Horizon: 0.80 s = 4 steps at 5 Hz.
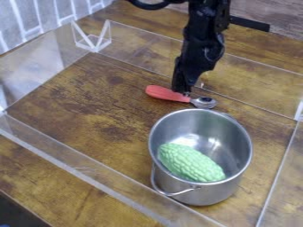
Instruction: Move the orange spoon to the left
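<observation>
Jaws: clenched together, on one black robot gripper [182, 87], pointing down from the black arm [206, 28] that enters at the top of the view. Tips low over the table, right by the spoon handle; whether they touch it cannot be told.

Spoon: one, small, with a red-orange plastic handle and a shiny silver metal bowl [173, 94]. Lies on the wood, handle end toward the view's left, bowl toward its right, just beyond the pot's far rim and apart from it.

Pot: one, round, steel, open at the top [158, 158]. Stands upright in the lower right part of the view, a wire handle low on its near side.

Pot contents: one pale green, oblong piece with a bumpy surface [190, 163]. Lies inside, toward the near part of the pot, set aslant; material uncertain.

Table: brown wood-grain surface, worn in patches [89, 111], with pale translucent bands crossing it near the edges.

Bracket: one, whitish, angular [92, 37], at the upper left, well apart from the pot.

Ribbed panel: grey-white [34, 19], in the upper left corner.
</observation>
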{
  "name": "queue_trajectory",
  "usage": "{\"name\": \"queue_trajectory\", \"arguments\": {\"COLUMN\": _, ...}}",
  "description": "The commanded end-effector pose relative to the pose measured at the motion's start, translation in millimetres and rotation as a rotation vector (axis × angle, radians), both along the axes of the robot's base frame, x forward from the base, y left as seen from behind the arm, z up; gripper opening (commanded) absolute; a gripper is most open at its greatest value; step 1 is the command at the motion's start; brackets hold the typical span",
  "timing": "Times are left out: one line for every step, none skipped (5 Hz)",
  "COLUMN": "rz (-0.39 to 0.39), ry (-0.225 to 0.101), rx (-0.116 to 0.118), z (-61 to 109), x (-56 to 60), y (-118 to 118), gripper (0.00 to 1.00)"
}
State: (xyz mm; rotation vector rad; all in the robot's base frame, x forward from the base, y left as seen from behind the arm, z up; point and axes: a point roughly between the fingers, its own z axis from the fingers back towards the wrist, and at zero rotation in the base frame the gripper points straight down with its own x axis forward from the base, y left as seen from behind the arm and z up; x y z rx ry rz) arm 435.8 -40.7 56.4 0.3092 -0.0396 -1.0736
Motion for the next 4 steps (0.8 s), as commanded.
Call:
{"name": "queue_trajectory", "arguments": {"rz": 0.029, "ry": -0.095, "rx": -0.013, "z": 31.3, "x": 3.1, "y": 10.3, "gripper": 0.00}}
{"name": "queue_trajectory", "arguments": {"rz": 0.047, "ry": -0.110, "rx": -0.015, "z": 37.2, "x": 5.4, "y": 15.3, "gripper": 0.00}}
{"name": "queue_trajectory", "arguments": {"rz": 0.037, "ry": -0.106, "rx": 0.014, "z": 56.3, "x": 3.5, "y": 17.7, "gripper": 0.00}}
{"name": "queue_trajectory", "arguments": {"rz": 0.027, "ry": -0.101, "rx": 0.050, "z": 78.8, "x": 2.2, "y": 19.7, "gripper": 0.00}}
